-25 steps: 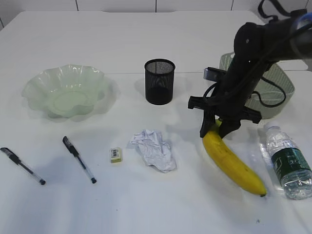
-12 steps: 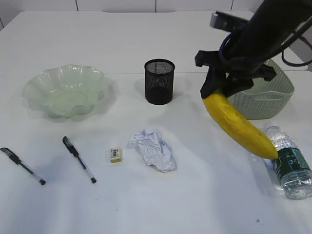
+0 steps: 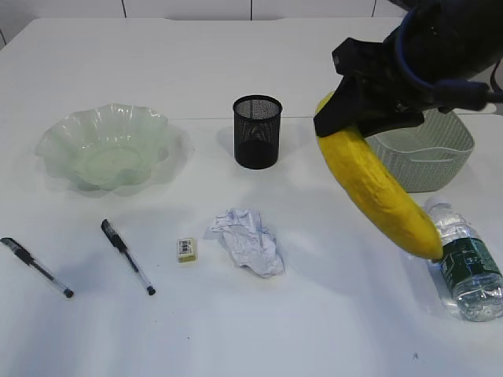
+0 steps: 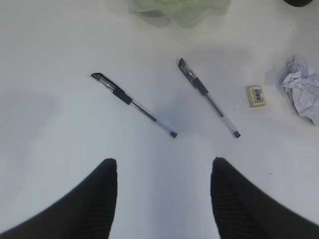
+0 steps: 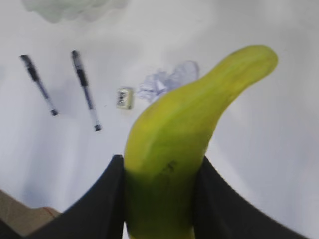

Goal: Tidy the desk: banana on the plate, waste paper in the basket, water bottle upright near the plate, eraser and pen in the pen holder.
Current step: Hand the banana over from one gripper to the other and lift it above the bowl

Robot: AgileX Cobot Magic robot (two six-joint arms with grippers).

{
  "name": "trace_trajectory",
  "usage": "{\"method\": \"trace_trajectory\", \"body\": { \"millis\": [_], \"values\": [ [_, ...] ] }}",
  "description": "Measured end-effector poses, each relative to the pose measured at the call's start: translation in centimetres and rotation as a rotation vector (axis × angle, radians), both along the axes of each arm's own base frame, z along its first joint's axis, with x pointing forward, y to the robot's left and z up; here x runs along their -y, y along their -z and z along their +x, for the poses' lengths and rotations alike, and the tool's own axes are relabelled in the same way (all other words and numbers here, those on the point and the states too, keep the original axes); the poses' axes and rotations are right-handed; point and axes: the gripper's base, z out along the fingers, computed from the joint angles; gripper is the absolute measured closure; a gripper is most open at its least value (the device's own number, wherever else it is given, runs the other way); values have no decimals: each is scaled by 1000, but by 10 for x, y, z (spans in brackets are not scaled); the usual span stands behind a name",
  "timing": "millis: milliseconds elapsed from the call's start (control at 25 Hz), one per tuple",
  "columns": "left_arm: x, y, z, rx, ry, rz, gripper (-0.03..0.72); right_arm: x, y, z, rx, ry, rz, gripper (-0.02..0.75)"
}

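My right gripper (image 3: 346,110) is shut on the stem end of the yellow banana (image 3: 377,188), which hangs slanting in the air above the table. The wrist view shows both black fingers pressed on the banana (image 5: 189,124). A pale green wavy plate (image 3: 106,145) sits far left. The water bottle (image 3: 465,263) lies on its side at the right. Crumpled waste paper (image 3: 247,241), a small eraser (image 3: 186,250) and two pens (image 3: 127,256) (image 3: 35,267) lie in front. My left gripper (image 4: 163,160) hovers open over bare table, below the pens (image 4: 133,104) (image 4: 208,97).
A black mesh pen holder (image 3: 257,131) stands at the centre back. The grey-green woven basket (image 3: 424,153) sits at the right, partly behind my right arm. The table's far edge runs behind the plate and holder.
My right gripper has lifted the banana off the table, rising and drifting slightly left. The other objects have not moved.
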Motion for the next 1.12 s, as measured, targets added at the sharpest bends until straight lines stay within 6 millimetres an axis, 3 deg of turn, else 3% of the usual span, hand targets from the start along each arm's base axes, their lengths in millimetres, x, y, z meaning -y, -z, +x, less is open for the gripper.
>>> {"method": "trace_trajectory", "body": {
  "millis": [200,400,600,960,1120],
  "values": [
    [2,0,0,-4,10,-16,275,-10,-4,-25,93,-109,203,498],
    [11,-3,-1,22,107,-79,276,-21,-18,-26,220,-178,410,498],
    [32,-12,3,139,312,-222,276,-27,-34,-27,296,-212,577,498],
    [54,-19,18,324,551,-428,276,-64,-38,-48,344,-377,617,498],
    [61,-20,19,359,670,-480,276,-68,-38,-51,352,-396,625,498]
  ]
}}
